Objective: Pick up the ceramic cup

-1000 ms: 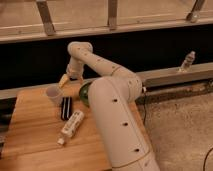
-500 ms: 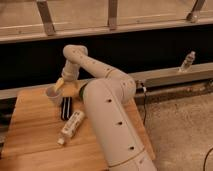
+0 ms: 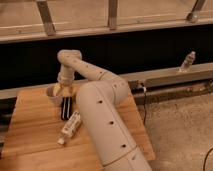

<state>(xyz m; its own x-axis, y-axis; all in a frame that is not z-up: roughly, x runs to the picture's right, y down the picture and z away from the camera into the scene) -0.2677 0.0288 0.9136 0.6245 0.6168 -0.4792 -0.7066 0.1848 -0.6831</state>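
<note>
The ceramic cup (image 3: 52,94) is a small pale cup standing at the far left of the wooden table (image 3: 30,142). My gripper (image 3: 61,89) hangs from the white arm (image 3: 100,100) and sits right at the cup's right rim, partly covering it. I cannot tell whether it touches the cup. The green bowl is hidden behind the arm.
A black oblong object (image 3: 66,109) lies just in front of the gripper. A white bottle (image 3: 70,127) lies on its side nearer the front. A clear bottle (image 3: 187,61) stands on the ledge at the right. A dark wall runs behind the table.
The gripper has moved left and down from beside the cup to right against its rim. The arm has swung further over the table, hiding the green bowl.
</note>
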